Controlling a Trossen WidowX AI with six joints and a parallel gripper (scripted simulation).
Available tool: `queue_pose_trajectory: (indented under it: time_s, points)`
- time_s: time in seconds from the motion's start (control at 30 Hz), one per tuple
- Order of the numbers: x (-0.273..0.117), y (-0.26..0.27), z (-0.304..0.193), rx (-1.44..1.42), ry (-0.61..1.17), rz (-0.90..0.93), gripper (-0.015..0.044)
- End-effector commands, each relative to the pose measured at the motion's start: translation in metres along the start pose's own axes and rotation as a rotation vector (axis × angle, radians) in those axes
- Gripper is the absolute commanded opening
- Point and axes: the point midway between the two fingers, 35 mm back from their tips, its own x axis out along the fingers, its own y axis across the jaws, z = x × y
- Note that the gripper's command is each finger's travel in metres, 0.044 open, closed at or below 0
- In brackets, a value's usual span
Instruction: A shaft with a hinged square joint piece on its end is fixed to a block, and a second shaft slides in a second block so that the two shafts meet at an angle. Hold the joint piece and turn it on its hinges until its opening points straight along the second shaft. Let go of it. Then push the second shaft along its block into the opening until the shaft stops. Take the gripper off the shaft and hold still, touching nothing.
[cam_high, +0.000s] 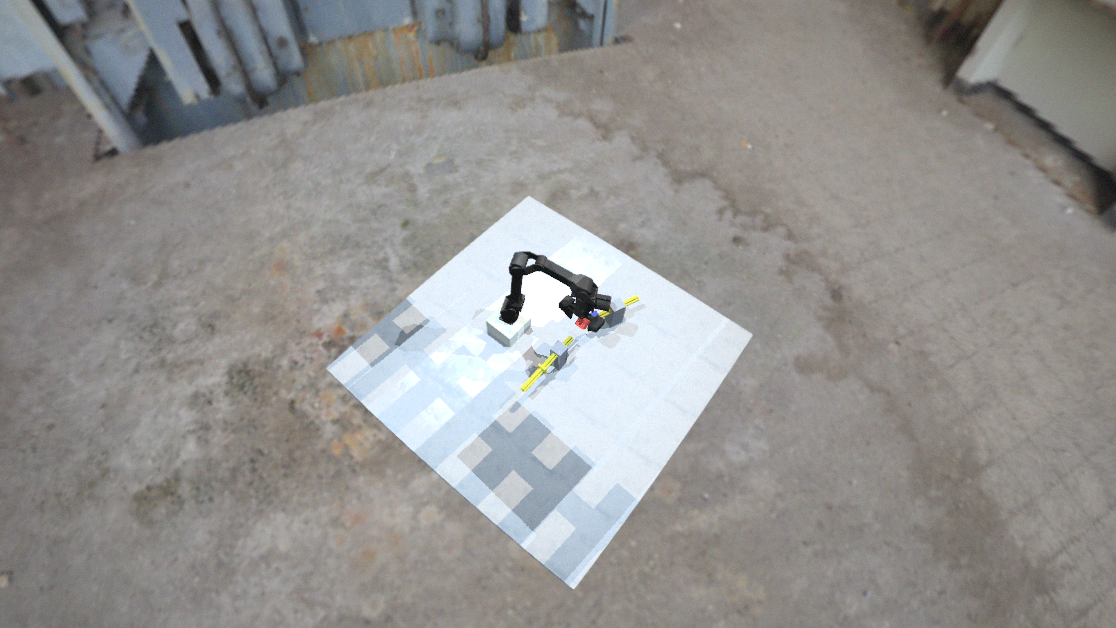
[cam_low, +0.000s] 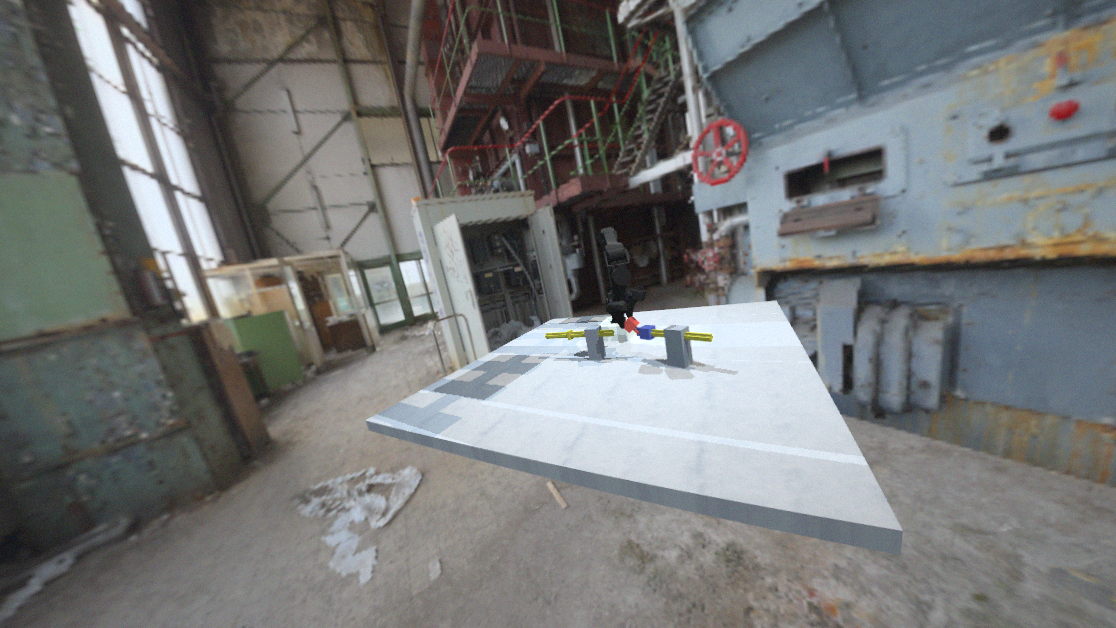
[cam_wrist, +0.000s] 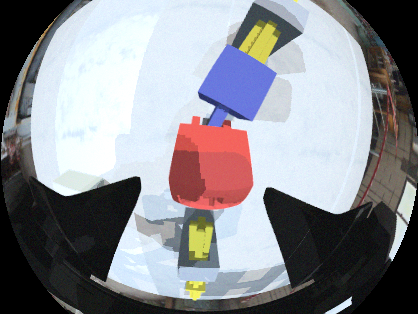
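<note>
The black arm (cam_high: 555, 271) (cam_low: 616, 269) rises from a pale box (cam_high: 507, 329) on the table (cam_high: 671, 374) (cam_low: 663, 421) and reaches over to the row of parts. Its fingers (cam_high: 581, 314) are spread wide with nothing pinched between them, one on either side of the space in the wrist view.

The red joint piece (cam_high: 582, 322) (cam_low: 631, 324) (cam_wrist: 212, 165) sits ahead of that space (mostly beyond the tips, as the wrist view has it). It is hinged to a blue piece (cam_low: 645, 332) (cam_wrist: 237, 82) by a narrow blue tongue, and the blue piece is on the end of the first yellow shaft (cam_high: 631, 300) (cam_low: 700, 337) (cam_wrist: 260, 42), which runs through a grey block (cam_high: 614, 314) (cam_low: 677, 347) (cam_wrist: 287, 17). In the exterior view the red piece is tilted, its lower side toward the blue one.

The second yellow shaft (cam_high: 534, 378) (cam_low: 563, 335) (cam_wrist: 200, 240) passes through the other grey block (cam_high: 558, 355) (cam_low: 595, 343) (cam_wrist: 199, 273). Its near end stands apart from the red piece (there is a gap between them in the top view), so it is not in the opening. Whether the opening points straight along that shaft, I cannot tell. Both blocks stand upright on the table.
</note>
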Motion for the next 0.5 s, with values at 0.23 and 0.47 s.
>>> queue_pose_trajectory:
  time_s: [0.23,0.47]
  points:
    - [0.012,-0.002,0.007,0.008,0.005,0.0,0.044]
    - [0.024,-0.002,0.007,0.008,0.005,0.0,0.044]
